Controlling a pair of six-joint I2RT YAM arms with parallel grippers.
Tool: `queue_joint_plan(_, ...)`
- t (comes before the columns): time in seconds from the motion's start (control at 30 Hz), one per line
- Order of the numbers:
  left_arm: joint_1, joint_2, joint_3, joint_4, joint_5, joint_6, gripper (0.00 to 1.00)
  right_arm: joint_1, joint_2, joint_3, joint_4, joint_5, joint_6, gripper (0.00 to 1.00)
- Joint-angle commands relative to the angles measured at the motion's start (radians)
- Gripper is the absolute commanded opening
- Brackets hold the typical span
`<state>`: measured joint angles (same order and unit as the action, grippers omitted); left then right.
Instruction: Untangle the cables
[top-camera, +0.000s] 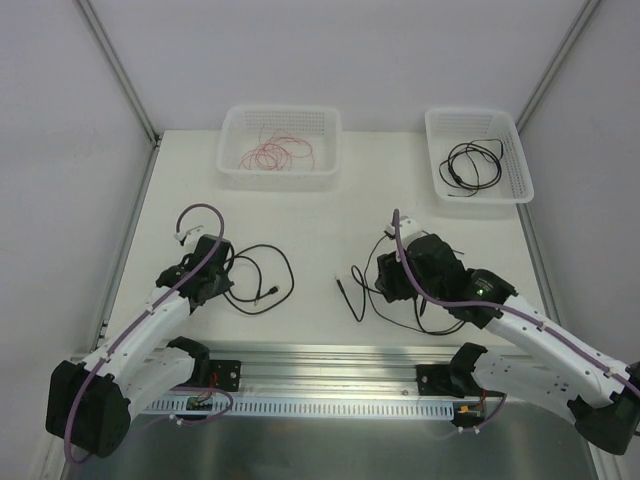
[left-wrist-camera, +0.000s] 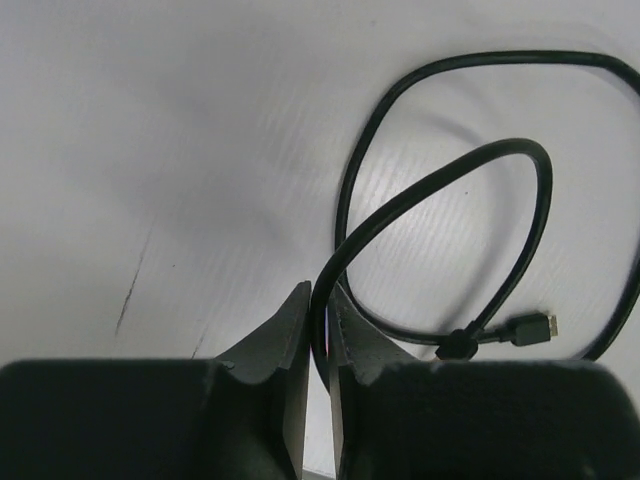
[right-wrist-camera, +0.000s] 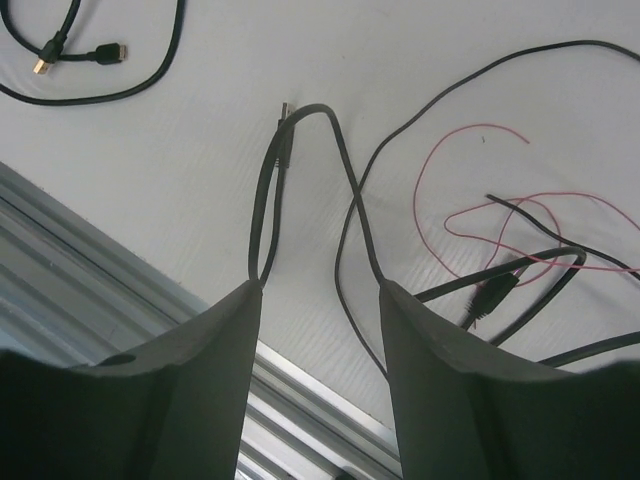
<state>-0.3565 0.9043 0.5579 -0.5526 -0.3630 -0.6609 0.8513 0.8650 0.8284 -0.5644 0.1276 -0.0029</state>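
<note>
My left gripper (left-wrist-camera: 319, 290) is shut on a black cable (left-wrist-camera: 440, 180) that loops out over the white table to a small plug (left-wrist-camera: 535, 326). From above, that loop (top-camera: 285, 270) lies just right of the left gripper (top-camera: 228, 280). My right gripper (right-wrist-camera: 320, 285) stands open. A folded black cable (right-wrist-camera: 335, 130) runs from one fingertip up and back down to the other, and a thinner black cable (right-wrist-camera: 345, 240) passes between them. A fine red wire (right-wrist-camera: 470, 128) curls among black cables to the right. From above, this tangle (top-camera: 368, 270) lies at the right gripper (top-camera: 388, 287).
A white basket (top-camera: 232, 170) at the back left holds red wires (top-camera: 278, 153). A second basket (top-camera: 520, 185) at the back right holds a coiled black cable (top-camera: 473, 162). A metal rail (top-camera: 330, 365) runs along the table's near edge.
</note>
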Motion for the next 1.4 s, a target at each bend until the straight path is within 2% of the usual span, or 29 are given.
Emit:
queue_joint_plan(0.0, 0.025, 0.025, -0.032, 0.103, -0.031, -0.103, 0.11, 0.014, -0.037, -0.028, 0.049, -0.023, 0.041, 0.54)
queue_joint_plan(0.03, 0.028, 0.033, -0.039, 0.120, -0.019, -0.100, 0.18, 0.015, -0.044, -0.037, 0.049, -0.025, 0.043, 0.54)
queue_joint_plan(0.2, 0.040, 0.087, -0.082, 0.181, 0.030, -0.103, 0.34, 0.015, -0.084, -0.058, 0.051, -0.028, 0.038, 0.56)
queue_joint_plan(0.27, 0.040, 0.120, -0.085, 0.197, 0.039, -0.098, 0.41, 0.017, -0.096, -0.066, 0.049, -0.028, 0.038, 0.62)
queue_joint_plan(0.43, 0.042, 0.194, -0.067, 0.206, 0.053, -0.083, 0.43, 0.017, -0.110, -0.078, 0.043, -0.031, 0.041, 0.78)
queue_joint_plan(0.57, 0.044, 0.252, -0.056, 0.212, 0.061, -0.075, 0.40, 0.015, -0.138, -0.084, 0.038, -0.028, 0.041, 0.84)
queue_joint_plan(0.8, 0.044, 0.323, -0.056, 0.214, 0.093, -0.071, 0.18, 0.017, -0.173, -0.080, 0.026, -0.013, 0.044, 0.92)
queue_joint_plan(0.93, 0.044, 0.340, -0.041, 0.215, 0.125, -0.040, 0.00, 0.018, -0.185, -0.080, 0.027, -0.016, 0.049, 0.99)
queue_joint_plan(1.1, 0.042, 0.289, -0.038, 0.215, 0.167, -0.008, 0.00, 0.025, -0.184, -0.080, 0.063, -0.094, 0.081, 0.97)
queue_joint_plan(1.37, 0.041, 0.019, -0.039, 0.223, 0.327, 0.053, 0.00, 0.077, -0.100, -0.109, 0.276, -0.210, 0.185, 0.97)
